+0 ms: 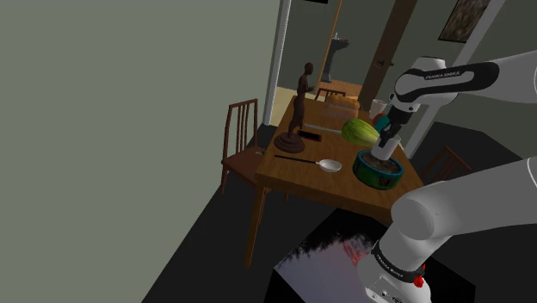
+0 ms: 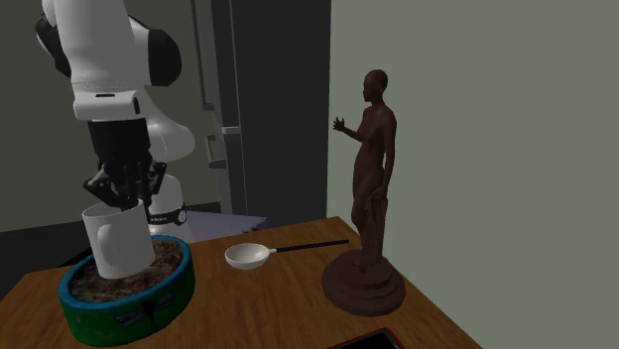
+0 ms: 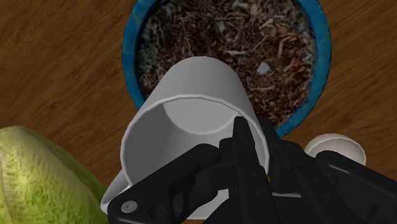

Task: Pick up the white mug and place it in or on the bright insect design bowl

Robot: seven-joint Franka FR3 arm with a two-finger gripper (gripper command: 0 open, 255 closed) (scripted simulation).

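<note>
A white mug (image 2: 117, 241) hangs tilted from my gripper (image 2: 121, 188), which is shut on its rim. The mug's base is down inside the bowl (image 2: 139, 297), a round dish with a blue rim, a green patterned outer wall and a brown speckled filling. Whether the base touches the filling I cannot tell. In the wrist view one black finger is inside the mug (image 3: 191, 121) and the other outside, my gripper (image 3: 252, 139) pinching the wall over the bowl (image 3: 130, 60). In the shoulder view the gripper (image 1: 385, 145) is directly above the bowl (image 1: 379, 178) at the table's near corner.
A green cabbage-like ball (image 1: 360, 131) lies just behind the bowl. A small white pan with a black handle (image 2: 250, 257) lies beside the bowl, and a dark brown statue (image 2: 369, 198) stands further along the wooden table (image 1: 297, 176). A chair (image 1: 241, 129) stands at the table's far side.
</note>
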